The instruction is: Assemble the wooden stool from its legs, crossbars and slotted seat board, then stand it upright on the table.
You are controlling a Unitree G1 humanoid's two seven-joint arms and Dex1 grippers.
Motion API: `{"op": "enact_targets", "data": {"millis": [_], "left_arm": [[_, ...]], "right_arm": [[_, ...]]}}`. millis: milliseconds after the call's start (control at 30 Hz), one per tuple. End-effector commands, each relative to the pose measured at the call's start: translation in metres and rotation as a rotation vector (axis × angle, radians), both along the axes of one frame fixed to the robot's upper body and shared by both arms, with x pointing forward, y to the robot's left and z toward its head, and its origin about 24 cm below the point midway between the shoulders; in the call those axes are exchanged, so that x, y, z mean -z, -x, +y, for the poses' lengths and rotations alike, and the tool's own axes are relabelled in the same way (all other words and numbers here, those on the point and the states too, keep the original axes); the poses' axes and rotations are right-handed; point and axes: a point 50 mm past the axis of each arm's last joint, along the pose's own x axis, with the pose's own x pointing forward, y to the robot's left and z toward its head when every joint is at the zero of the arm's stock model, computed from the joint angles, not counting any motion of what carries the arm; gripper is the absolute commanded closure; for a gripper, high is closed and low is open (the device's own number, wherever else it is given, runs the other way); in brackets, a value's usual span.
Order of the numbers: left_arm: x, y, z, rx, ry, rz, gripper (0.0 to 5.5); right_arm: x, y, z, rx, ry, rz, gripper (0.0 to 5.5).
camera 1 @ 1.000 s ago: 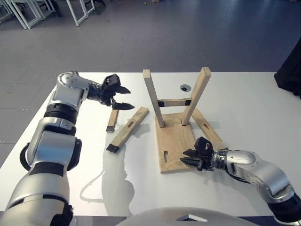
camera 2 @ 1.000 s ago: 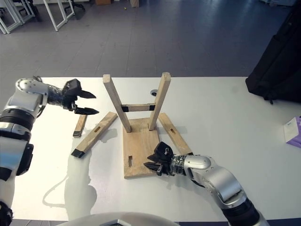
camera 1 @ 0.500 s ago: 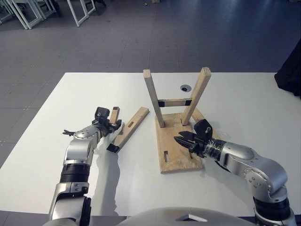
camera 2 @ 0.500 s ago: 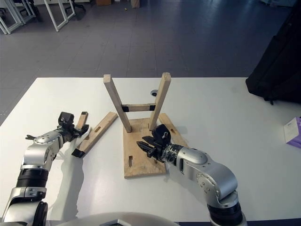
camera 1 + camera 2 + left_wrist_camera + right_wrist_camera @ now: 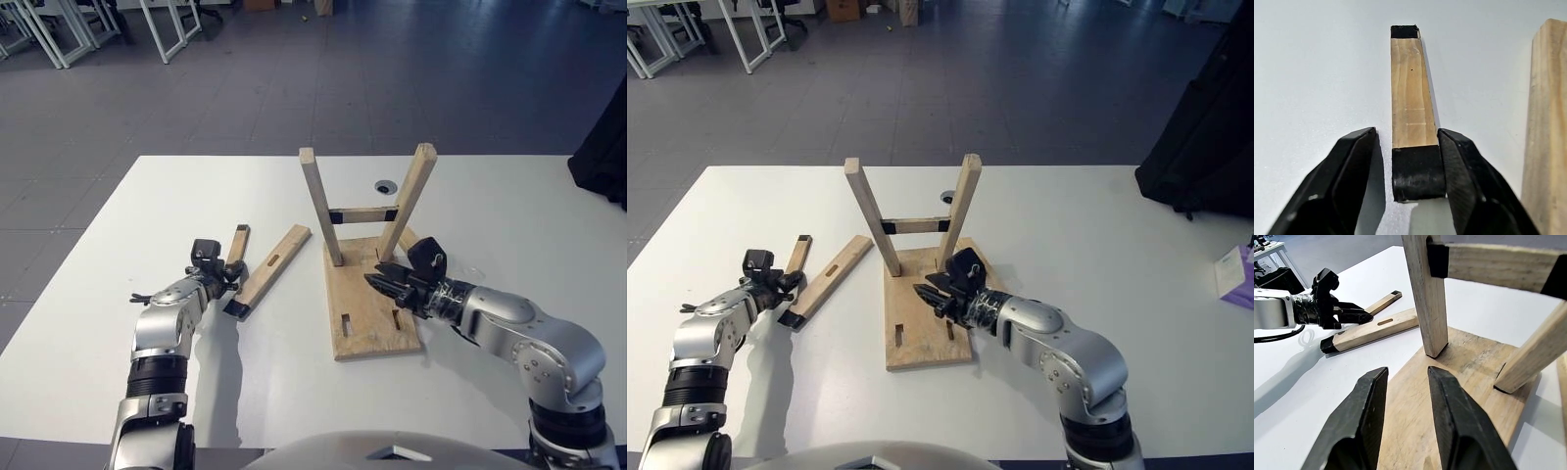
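The slotted seat board (image 5: 364, 315) lies flat on the white table (image 5: 509, 215), a little right of centre in the head view. Two legs stand upright in its far end, the left-hand leg (image 5: 319, 206) leaning slightly left and the right-hand leg (image 5: 409, 201) leaning right. A fitted crossbar (image 5: 364, 213) with black-capped ends joins them about halfway up.

Left of the board, a loose leg (image 5: 266, 267) lies flat on the table. It has a slot in its face and a black tip at its near end. Just beyond it to the left lies a short crossbar (image 5: 236, 245), apart from the leg.

The left gripper (image 5: 1406, 134) sits low on the table in the left middle of the frame, at the near end of the short crossbar. Its fingers (image 5: 1352, 161) are spread to either side of the black-capped end (one finger looks to be touching the wood, the other stands off with a gap), so nothing is pinched.

The right gripper (image 5: 1403, 377) hangs just over the seat board, near the foot of the right-hand leg. Its fingers are spread and hold nothing.

A round cable hole (image 5: 386, 185) shows in the tabletop behind the standing legs.
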Motion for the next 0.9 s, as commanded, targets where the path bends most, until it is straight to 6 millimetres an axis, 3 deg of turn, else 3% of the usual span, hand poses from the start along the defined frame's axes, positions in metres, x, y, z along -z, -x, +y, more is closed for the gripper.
{"op": "enact_targets", "data": {"millis": [33, 100, 200, 267, 333, 433, 533, 600, 733, 900], "left_arm": [[0.053, 0.037, -0.015, -0.014, 0.063, 0.229, 3.81], [0.06, 0.039, -0.019, -0.021, 0.078, 0.223, 4.18], [0.066, 0.042, -0.023, -0.028, 0.102, 0.164, 4.18], [0.055, 0.033, -0.021, -0.099, 0.117, 0.01, 4.18], [0.025, 0.022, -0.021, -0.133, 0.083, -0.245, 4.18], [-0.034, 0.023, -0.046, -0.031, 0.176, -0.611, 4.18], [-0.087, 0.032, -0.076, 0.119, 0.221, -0.845, 4.18], [-0.115, 0.031, -0.092, 0.202, 0.235, -0.944, 4.18], [-0.148, 0.03, -0.107, 0.296, 0.244, -1.048, 4.18], [-0.152, 0.034, -0.123, 0.414, 0.261, -1.036, 4.18]], "right_arm": [[-0.005, -0.007, -0.002, 0.033, -0.002, -0.013, 4.04], [-0.005, -0.01, -0.002, 0.039, -0.001, -0.012, 4.04], [-0.005, -0.013, -0.002, 0.054, -0.009, -0.002, 4.04], [-0.004, -0.014, -0.001, 0.049, -0.022, 0.025, 3.75], [-0.006, -0.015, 0.0, 0.049, -0.038, 0.033, 3.41], [-0.016, -0.02, 0.008, 0.017, -0.101, 0.031, 2.84], [-0.048, -0.037, 0.023, -0.025, -0.276, -0.005, 2.19], [-0.071, -0.046, 0.029, -0.049, -0.416, -0.011, 2.09], [-0.104, -0.055, 0.034, -0.111, -0.578, -0.013, 2.09], [-0.133, -0.061, 0.039, -0.176, -0.698, -0.004, 2.09]]}}
